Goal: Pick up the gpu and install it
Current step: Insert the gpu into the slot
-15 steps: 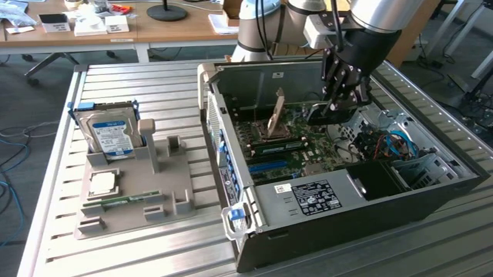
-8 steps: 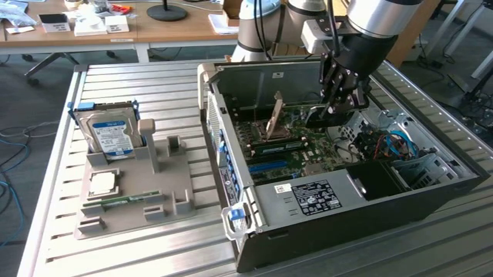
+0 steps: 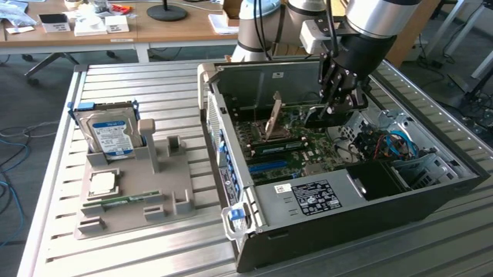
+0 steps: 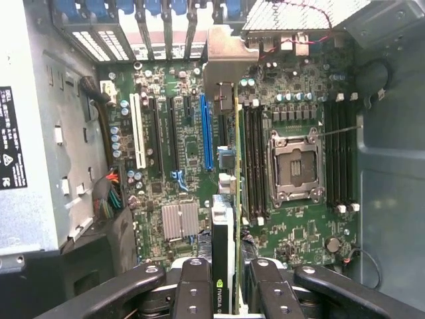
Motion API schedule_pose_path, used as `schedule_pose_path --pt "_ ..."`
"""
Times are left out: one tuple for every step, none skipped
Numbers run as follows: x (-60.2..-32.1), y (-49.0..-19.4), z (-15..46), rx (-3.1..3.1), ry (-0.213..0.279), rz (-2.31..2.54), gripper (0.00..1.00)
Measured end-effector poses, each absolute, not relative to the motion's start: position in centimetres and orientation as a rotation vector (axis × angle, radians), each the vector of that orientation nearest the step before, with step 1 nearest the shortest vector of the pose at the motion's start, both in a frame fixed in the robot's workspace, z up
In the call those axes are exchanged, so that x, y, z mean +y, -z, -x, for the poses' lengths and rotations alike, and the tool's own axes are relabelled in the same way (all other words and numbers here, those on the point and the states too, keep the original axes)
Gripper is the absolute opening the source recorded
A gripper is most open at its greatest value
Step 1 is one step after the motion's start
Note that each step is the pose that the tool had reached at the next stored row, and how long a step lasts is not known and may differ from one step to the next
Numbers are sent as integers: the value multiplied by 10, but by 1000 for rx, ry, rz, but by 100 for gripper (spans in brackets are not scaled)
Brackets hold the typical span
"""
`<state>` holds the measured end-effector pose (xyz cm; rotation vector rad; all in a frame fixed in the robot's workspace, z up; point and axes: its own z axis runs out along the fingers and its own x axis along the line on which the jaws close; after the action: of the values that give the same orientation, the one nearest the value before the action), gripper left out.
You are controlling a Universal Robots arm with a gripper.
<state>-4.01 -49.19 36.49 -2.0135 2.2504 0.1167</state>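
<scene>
The pick-up half of the job reads as done. The black 2-fingered end effector point(image 3: 336, 103) on the silver arm is clenched on the gpu point(image 3: 322, 118), a thin green circuit card with a black block on 1 face and a silver metal end bracket. It holds the card inside the open black computer case point(image 3: 370, 213), which lies on its side on the ribbed aluminium bench point(image 3: 154, 248). In the wrist view the gpu point(image 4: 223, 226) is seen edge-on between the black fingers point(image 4: 192, 286) of the end effector point(image 4: 226, 282). Its bracket end points toward the rear slot openings of the case, and its length runs parallel to the expansion slots of the green motherboard point(image 4: 299, 232). It sits just beside the long blue expansion slot point(image 4: 206, 133), between that slot and the black memory slots next to the square silver processor socket point(image 4: 294, 166). Whether its lower edge touches any slot I cannot tell. It seems to hang above the board, so I judge the install not yet finished: the card looks neither seated nor let go. On the exterior view's left, well apart from the case, a grey moulded holder tray point(image 3: 165, 190) carries a silver hard drive with a blue-white label point(image 3: 114, 131), a square silver processor chip point(image 3: 103, 183) and a narrow green memory stick point(image 3: 123, 200), none of them touched.
</scene>
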Motion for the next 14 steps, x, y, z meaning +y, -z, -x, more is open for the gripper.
schedule_pose_path --pt "-492 -365 42 2251 -117 2013 27" --pt "-492 -364 43 2250 -117 2013 27" --pt "-492 -363 44 2250 -117 2013 27" --pt "-492 -362 44 2250 -117 2013 27" --pt "-492 -360 44 2250 -117 2014 27" --pt "-492 -359 45 2250 -117 2014 27" --pt "-492 -358 45 2250 -117 2014 27" --pt "-492 -356 45 2250 -117 2013 27" --pt "-492 -356 45 2250 -117 2014 27" --pt "-492 -355 45 2251 -116 2014 27" --pt "-492 -355 45 2251 -116 2014 27" --pt "-492 -355 46 2251 -116 2014 27" --pt "-492 -355 46 2251 -116 2014 27" --pt "-492 -355 46 2251 -117 2013 27"
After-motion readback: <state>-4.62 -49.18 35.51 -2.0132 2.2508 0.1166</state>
